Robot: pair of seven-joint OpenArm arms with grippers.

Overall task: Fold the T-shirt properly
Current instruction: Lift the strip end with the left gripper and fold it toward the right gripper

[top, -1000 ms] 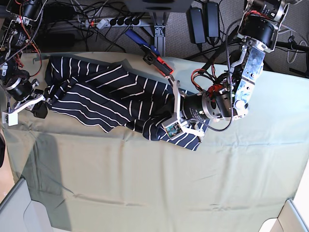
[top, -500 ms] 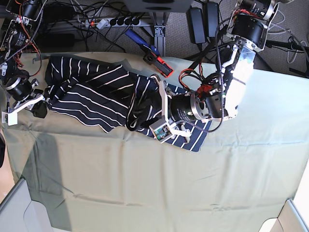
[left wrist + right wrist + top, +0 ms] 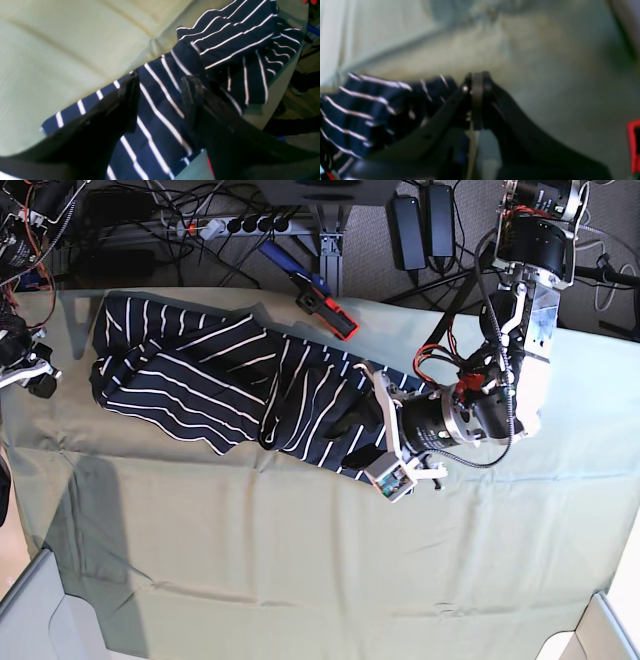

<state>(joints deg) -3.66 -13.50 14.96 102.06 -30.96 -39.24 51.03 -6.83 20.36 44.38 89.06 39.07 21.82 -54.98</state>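
Observation:
The T-shirt (image 3: 200, 380), dark navy with thin white stripes, lies crumpled across the back of the table, from the left side to about the middle. My left gripper (image 3: 358, 440) hovers over its right end. In the left wrist view the jaws of the left gripper (image 3: 160, 80) stand open above the striped T-shirt (image 3: 232, 37), with nothing pinched between them. My right gripper (image 3: 38, 380) is at the far left, a little apart from the shirt's left edge. The right wrist view shows the right gripper (image 3: 476, 75) shut, with the T-shirt (image 3: 357, 112) lying beside it.
An olive-green cloth (image 3: 300, 560) covers the table. A red and black tool (image 3: 328, 308) lies at the back edge. A power strip (image 3: 230, 225) and cables sit behind the table. Grey bin corners (image 3: 30, 610) show at the bottom left and right.
My left gripper opened, let go of the shirt and drew back to the right. My right gripper pulled away to the left, off the shirt's left edge.

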